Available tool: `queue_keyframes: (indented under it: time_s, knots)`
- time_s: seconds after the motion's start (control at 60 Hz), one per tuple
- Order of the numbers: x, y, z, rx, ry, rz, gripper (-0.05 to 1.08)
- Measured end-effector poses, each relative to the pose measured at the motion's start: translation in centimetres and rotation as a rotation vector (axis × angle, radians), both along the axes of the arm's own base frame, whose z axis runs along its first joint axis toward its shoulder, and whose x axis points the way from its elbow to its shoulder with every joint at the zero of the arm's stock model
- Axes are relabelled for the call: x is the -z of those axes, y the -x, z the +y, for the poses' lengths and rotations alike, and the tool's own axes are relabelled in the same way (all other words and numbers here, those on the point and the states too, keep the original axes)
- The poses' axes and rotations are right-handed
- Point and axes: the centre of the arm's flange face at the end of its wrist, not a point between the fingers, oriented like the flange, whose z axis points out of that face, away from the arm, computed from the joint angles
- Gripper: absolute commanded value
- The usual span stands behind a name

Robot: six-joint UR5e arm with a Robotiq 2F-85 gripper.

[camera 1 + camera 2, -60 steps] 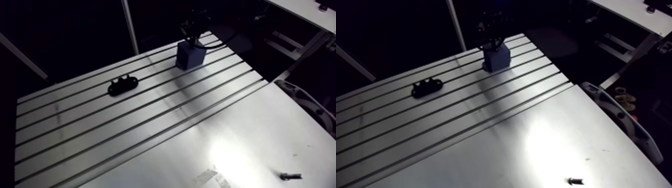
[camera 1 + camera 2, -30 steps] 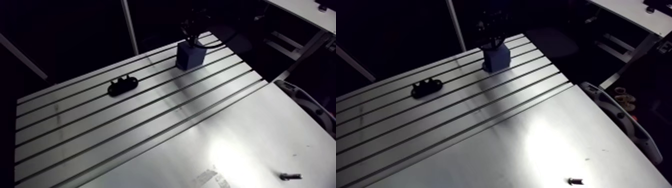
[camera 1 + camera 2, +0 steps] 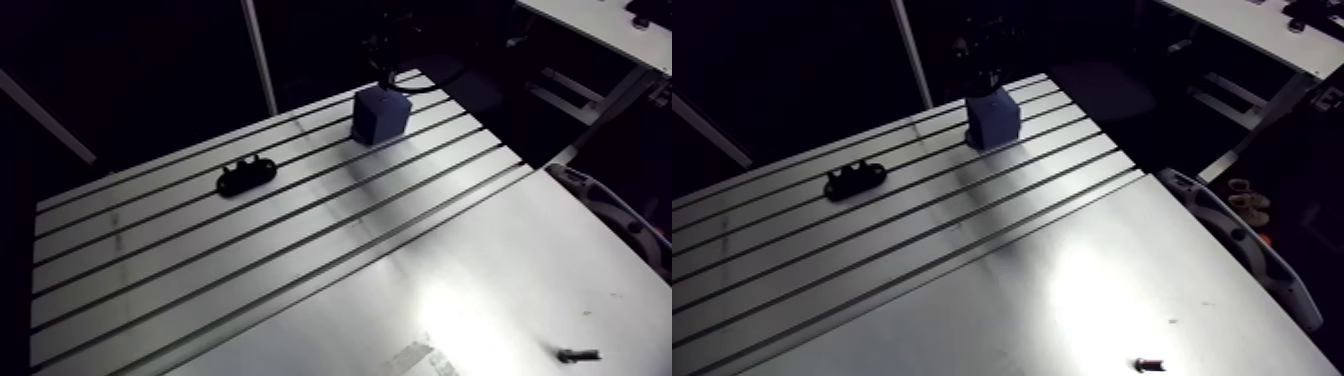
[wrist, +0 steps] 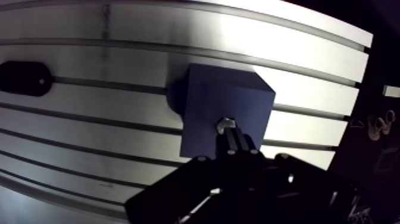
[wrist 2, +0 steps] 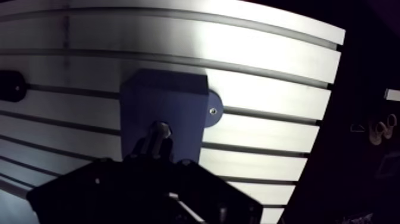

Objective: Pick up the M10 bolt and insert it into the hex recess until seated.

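A blue block (image 4: 223,110) stands on the slotted table (image 3: 200,260) near its far edge. In the wrist view my gripper (image 4: 233,138) hangs right over the block's top face. Its two fingers (image 4: 243,146) are drawn close together on a metal bolt (image 4: 226,125). The bolt's shiny end shows just ahead of the fingertips, against the block's top. The recess itself is hidden under the bolt and fingers. In the arm view the gripper (image 3: 388,62) is a dark shape above the block (image 3: 380,113).
A black bracket (image 3: 246,174) lies on the slotted part, left of the block. A second small bolt (image 3: 578,354) lies on the smooth plate at the near right. A grey curved handle (image 3: 1242,240) runs along the table's right edge.
The whole arm view has shifted slightly, so the camera has moved a little. The gripper stays above the blue block; the bracket and the loose bolt have not moved.
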Motion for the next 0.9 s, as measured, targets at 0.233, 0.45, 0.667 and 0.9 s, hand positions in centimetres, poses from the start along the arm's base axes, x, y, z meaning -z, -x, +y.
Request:
queue_keyframes:
  time_s: [0.233, 0.45, 0.667, 0.9]
  knots:
    - [-0.2, -0.1, 0.2, 0.004, -0.002, 0.002, 0.95]
    - [-0.3, -0.2, 0.3, 0.005, -0.003, 0.003, 0.89]
    - [-0.6, -0.2, 0.2, 0.008, -0.004, 0.006, 0.0]
    - [-1.1, -0.3, 0.1, 0.01, -0.004, 0.005, 0.0]
